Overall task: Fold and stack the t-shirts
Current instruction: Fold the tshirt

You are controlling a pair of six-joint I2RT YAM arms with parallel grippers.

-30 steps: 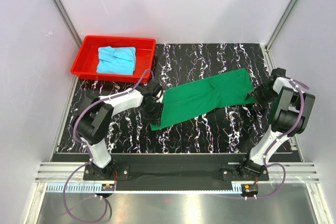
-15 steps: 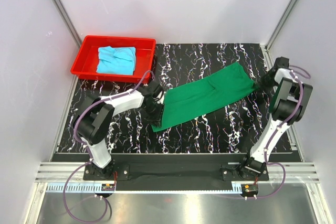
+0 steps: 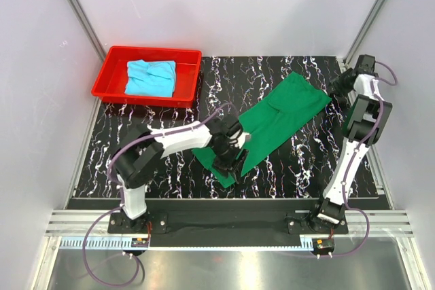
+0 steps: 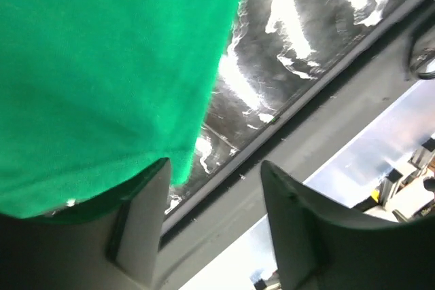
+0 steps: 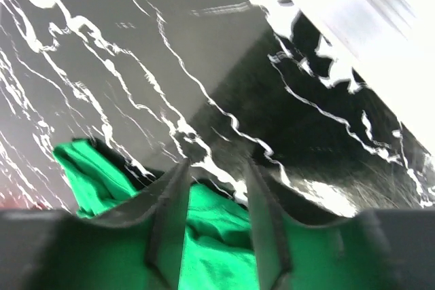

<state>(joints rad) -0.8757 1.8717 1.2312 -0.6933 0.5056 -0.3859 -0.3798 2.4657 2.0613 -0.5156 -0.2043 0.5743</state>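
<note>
Two grippers. Left gripper (image 4: 216, 168) is released: fingers wide apart, nothing pinched between them, and green cloth lies right against one finger. It sits over the near end of the green shirt (image 3: 279, 117), toward the middle of the tabletop's near edge. Right gripper (image 5: 216, 168) is opening just by the far-right corner of the same shirt, with nothing held between its fingers. That arm is stretched out to the far-right corner of the tabletop.

Two shirts. The green one lies flat in a long diagonal strip, from near-centre to far-right. Its near end is partly under the left gripper. The blue shirt (image 3: 151, 77) is bunched up inside the tray (image 3: 102, 85), well apart from the green one.

One tray, red, at the far-left corner.

Tabletop (image 3: 299, 161) is black with white marble veins. Plain pale walls (image 3: 224, 5) close in the far, left and right sides. Two metal posts (image 3: 75, 5) run up at the far corners.
</note>
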